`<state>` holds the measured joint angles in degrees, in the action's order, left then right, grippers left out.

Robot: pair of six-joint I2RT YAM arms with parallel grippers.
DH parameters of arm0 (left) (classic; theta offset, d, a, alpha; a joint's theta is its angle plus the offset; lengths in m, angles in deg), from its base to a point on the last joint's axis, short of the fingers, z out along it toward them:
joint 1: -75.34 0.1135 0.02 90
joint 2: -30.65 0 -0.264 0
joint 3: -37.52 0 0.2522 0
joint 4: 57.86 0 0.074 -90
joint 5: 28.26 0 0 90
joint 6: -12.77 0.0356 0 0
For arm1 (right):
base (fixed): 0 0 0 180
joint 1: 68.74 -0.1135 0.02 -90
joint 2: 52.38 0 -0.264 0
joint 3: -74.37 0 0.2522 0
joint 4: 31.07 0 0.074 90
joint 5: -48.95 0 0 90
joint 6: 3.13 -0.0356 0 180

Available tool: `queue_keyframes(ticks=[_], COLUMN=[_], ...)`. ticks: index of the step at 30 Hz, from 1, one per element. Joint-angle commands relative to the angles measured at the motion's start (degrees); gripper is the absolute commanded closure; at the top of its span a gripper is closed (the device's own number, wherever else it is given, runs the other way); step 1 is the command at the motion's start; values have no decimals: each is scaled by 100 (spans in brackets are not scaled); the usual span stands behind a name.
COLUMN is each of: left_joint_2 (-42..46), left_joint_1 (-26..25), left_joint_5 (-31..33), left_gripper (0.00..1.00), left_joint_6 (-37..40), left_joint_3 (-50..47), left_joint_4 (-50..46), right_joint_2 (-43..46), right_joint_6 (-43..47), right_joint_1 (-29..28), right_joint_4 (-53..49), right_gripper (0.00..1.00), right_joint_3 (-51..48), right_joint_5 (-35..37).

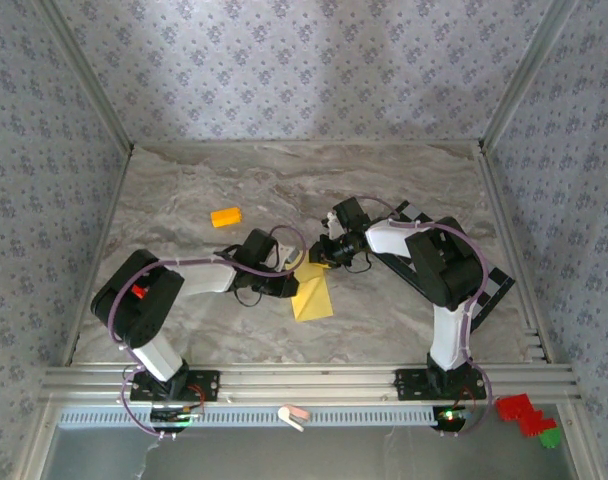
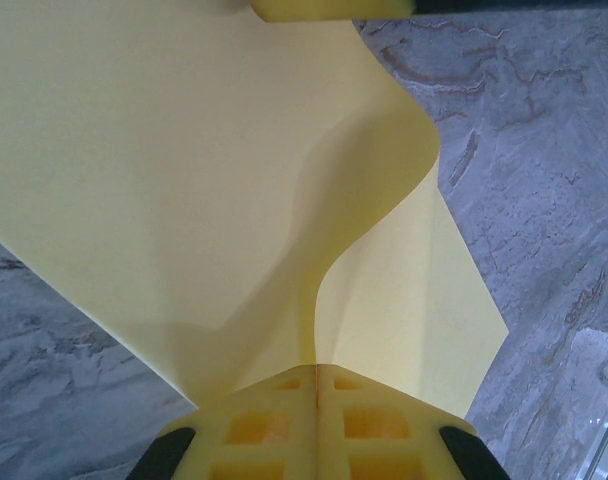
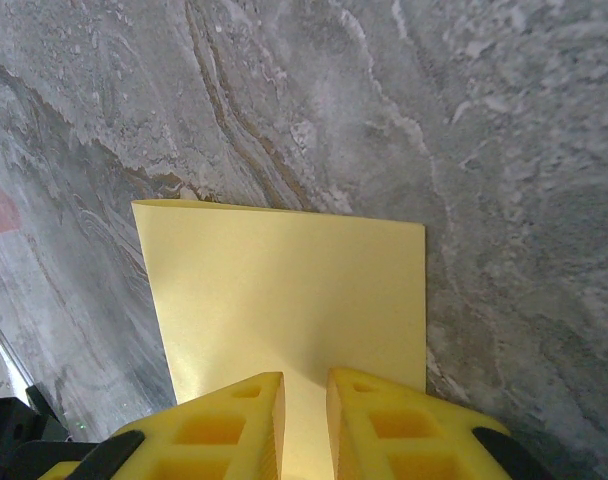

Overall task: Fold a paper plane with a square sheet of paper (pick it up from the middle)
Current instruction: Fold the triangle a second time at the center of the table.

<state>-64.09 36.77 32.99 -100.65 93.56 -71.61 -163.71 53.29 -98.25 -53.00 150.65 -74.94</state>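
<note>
While the left pincer (image 2: pixel 316 398) pinches the buckled square sheet of paper (image 2: pixel 184 180) tight, the sheet's long axis runs from the right pincer (image 3: pixel 304 415) toward the arm bases. That pincer's jaws stand barely parted over the sheet, grip unclear. An orange block (image 1: pixel 225 216) lies well apart, behind the left pincer.

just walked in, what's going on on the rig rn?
Both arms are working a square sheet of pale-yellow paper near the middle of the table. The left end effector is shut on one edge, and the sheet bows up from it in a wave. The right end effector sits at another edge, jaws slightly apart over the paper, not clearly gripping. No pointed dart shape yet. A small orange block lies apart, farther back.
</note>
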Motion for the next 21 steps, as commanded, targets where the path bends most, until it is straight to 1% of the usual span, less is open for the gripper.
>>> queue_keyframes(ticks=[1,13,21], left_joint_2=[-114,-271,-206], left_joint_1=[55,55,51], left_joint_5=[-118,-122,-174], left_gripper=[99,99,99], left_joint_6=[119,121,127], left_joint_3=[148,201,261], left_joint_4=[-90,-111,-185], right_joint_2=[-224,-241,-258], right_joint_6=[100,104,115], right_joint_1=[-53,-61,-70], right_joint_4=[-332,-328,-357], right_gripper=[79,79,79], right_joint_3=[-12,-23,5], right_joint_5=[155,155,155])
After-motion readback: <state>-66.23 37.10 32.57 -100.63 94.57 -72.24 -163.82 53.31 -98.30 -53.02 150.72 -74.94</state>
